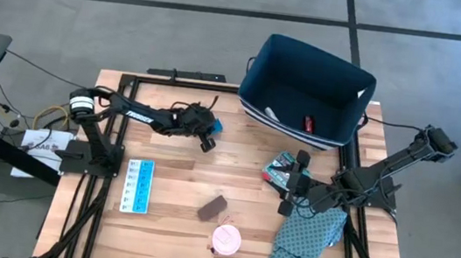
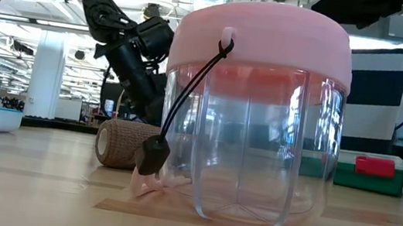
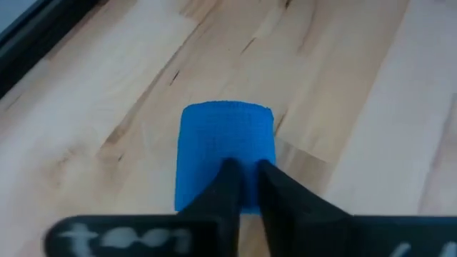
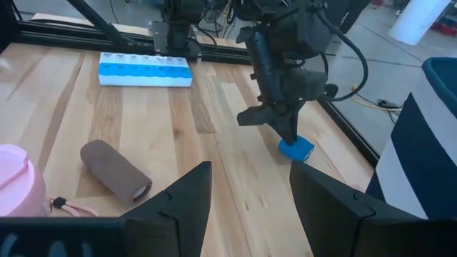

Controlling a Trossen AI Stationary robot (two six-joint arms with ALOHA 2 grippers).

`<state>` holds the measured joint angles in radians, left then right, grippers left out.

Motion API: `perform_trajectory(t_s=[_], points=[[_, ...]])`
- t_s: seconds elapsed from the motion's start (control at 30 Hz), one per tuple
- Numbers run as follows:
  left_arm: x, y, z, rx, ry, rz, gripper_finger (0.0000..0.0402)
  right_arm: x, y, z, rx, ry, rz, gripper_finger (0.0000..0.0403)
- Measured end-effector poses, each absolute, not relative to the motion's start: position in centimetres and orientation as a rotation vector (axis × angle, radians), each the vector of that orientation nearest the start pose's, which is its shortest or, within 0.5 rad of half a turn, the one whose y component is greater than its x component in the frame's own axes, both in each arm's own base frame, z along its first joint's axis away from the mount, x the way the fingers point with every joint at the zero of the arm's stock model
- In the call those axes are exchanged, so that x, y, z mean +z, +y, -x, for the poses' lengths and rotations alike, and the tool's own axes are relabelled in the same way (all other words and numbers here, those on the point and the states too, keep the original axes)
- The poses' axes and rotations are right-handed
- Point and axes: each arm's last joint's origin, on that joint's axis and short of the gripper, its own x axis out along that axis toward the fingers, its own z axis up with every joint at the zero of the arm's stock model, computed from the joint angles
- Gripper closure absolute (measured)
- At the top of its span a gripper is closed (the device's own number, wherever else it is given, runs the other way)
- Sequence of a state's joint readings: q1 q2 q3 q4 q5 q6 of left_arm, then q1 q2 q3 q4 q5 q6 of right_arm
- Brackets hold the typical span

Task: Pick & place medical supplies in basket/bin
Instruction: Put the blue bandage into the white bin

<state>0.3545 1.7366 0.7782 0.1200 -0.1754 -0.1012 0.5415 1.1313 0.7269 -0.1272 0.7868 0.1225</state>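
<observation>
My left gripper (image 1: 211,132) stands at the table's far middle, shut on the blue cube (image 3: 225,146); the right wrist view shows that cube (image 4: 295,148) on the wood under its fingers. My right gripper (image 4: 250,173) is open and hovers over the green-red box (image 1: 281,165). The navy bin (image 1: 306,85) stands at the far right; a white tube (image 1: 272,114) and a small red bottle (image 1: 309,122) lie in it. The pill organizer (image 1: 137,186), the brown oblong (image 1: 213,206) and the pink-lidded item (image 1: 226,239) lie on the near half. My left gripper pinches the blue cube's near top edge (image 3: 246,153) between its two fingers (image 3: 227,182), which stand almost together with blue showing in the gap. They come from above, slanting down. The cube's underside (image 4: 297,154) rests on the table.
A teal patterned cloth (image 1: 310,236) lies at the near right under my right arm. In the low view the pink-lidded clear container (image 2: 252,112) fills the foreground, the brown roll (image 2: 123,143) behind it. Bare wood (image 1: 182,163) lies between the cube and the organizer.
</observation>
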Motion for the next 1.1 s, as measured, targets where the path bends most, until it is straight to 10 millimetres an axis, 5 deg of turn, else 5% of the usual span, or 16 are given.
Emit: perform_trajectory(t_s=[0.13, 0.33, 0.5, 0.6, 0.77, 1.1], points=[[14.9, 9.5, -30.2, 0.454, 0.730, 0.187, 0.0399, 25.6, 10.2, -21.0, -0.264, 0.403, 0.208, 0.0220], [20.9, 5.5, -30.8, 0.368, 0.530, 0.130, 0.0400, 25.7, 10.3, -21.0, -0.261, 0.403, 0.204, 0.0220], [23.6, 3.5, -29.9, 0.428, 0.550, 0.002, 0.0400, 25.6, 10.3, -21.0, -0.260, 0.404, 0.201, 0.0220], [23.6, 3.6, -29.6, 0.493, 0.565, -0.016, 0.0401, 25.6, 10.3, -21.0, -0.260, 0.404, 0.201, 0.0220], [22.2, 3.5, -30.3, 0.366, 0.630, -0.027, 0.0377, 25.6, 10.3, -21.0, -0.260, 0.404, 0.202, 0.0220], [15.4, 2.7, -34.0, 0.141, 0.704, 0.019, 0.0237, 25.7, 10.3, -21.0, -0.258, 0.403, 0.208, 0.0220]])
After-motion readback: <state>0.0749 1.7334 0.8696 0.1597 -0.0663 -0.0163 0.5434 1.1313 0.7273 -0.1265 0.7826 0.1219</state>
